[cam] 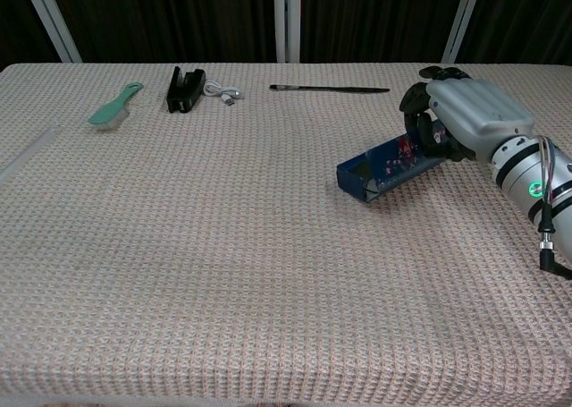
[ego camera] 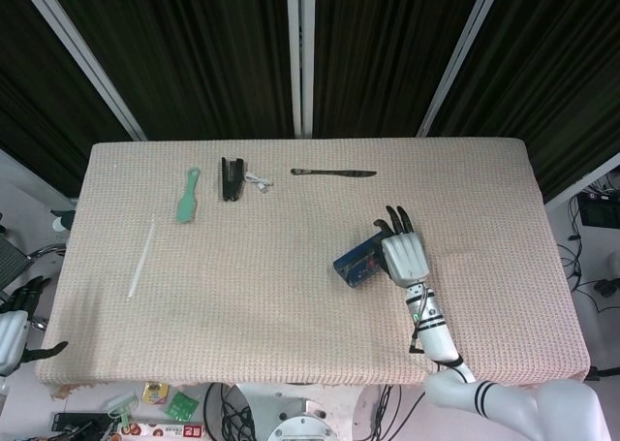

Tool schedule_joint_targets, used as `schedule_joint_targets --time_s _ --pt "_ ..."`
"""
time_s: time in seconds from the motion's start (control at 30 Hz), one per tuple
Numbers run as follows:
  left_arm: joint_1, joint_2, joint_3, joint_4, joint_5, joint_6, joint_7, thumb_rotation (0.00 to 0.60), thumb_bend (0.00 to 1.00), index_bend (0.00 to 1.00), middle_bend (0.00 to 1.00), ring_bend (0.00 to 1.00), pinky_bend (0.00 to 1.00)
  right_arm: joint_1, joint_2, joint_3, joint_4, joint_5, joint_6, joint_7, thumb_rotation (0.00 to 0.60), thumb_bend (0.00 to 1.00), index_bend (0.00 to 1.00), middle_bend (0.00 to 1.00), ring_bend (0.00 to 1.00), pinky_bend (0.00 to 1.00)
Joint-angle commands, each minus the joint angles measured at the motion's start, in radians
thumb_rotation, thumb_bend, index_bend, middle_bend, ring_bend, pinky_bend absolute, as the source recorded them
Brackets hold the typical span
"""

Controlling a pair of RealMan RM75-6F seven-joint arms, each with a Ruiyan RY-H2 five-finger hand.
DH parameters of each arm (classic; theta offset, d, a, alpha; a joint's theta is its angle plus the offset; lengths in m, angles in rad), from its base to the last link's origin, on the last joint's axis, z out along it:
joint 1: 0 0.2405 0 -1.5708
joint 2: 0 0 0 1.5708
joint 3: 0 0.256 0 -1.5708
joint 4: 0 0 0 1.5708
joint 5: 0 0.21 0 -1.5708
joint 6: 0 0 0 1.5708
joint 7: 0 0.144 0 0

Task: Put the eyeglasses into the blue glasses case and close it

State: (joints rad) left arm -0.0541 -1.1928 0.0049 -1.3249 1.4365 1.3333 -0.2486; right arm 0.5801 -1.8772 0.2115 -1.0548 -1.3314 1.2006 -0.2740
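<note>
My right hand (cam: pixel 466 114) grips the right end of the blue glasses case (cam: pixel 386 167), which is tilted, its left end low near the cloth. From above, the case (ego camera: pixel 356 262) lies just left of the right hand (ego camera: pixel 406 258), right of the table's middle. Reddish bits show at the case's held end; I cannot make out eyeglasses inside. A black folded object (cam: pixel 185 89) lies at the back left; whether it is the eyeglasses is unclear. My left hand (ego camera: pixel 12 332) hangs off the table's left front corner, fingers apart, holding nothing.
On the woven cloth (cam: pixel 232 246), along the far side, lie a green brush (cam: pixel 114 104), a white cable (cam: pixel 223 91) and a long black utensil (cam: pixel 329 89). A thin white stick (ego camera: pixel 141 258) lies near the left edge.
</note>
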Motion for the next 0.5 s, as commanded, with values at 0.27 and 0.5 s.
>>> schedule_joint_targets --time_s 0.27,0.5 --pt "0.005 0.004 0.001 0.000 -0.008 -0.001 -0.001 0.600 0.00 0.08 0.03 0.08 0.24 0.080 -0.063 0.038 0.089 0.019 -0.068 -0.036 0.600 0.71 1.00 0.27 0.02 0.00" --pt "0.008 0.003 0.003 0.007 -0.015 -0.010 -0.010 0.600 0.00 0.08 0.03 0.08 0.24 0.118 -0.121 0.034 0.200 -0.015 -0.059 0.016 0.600 0.70 1.00 0.28 0.02 0.00"
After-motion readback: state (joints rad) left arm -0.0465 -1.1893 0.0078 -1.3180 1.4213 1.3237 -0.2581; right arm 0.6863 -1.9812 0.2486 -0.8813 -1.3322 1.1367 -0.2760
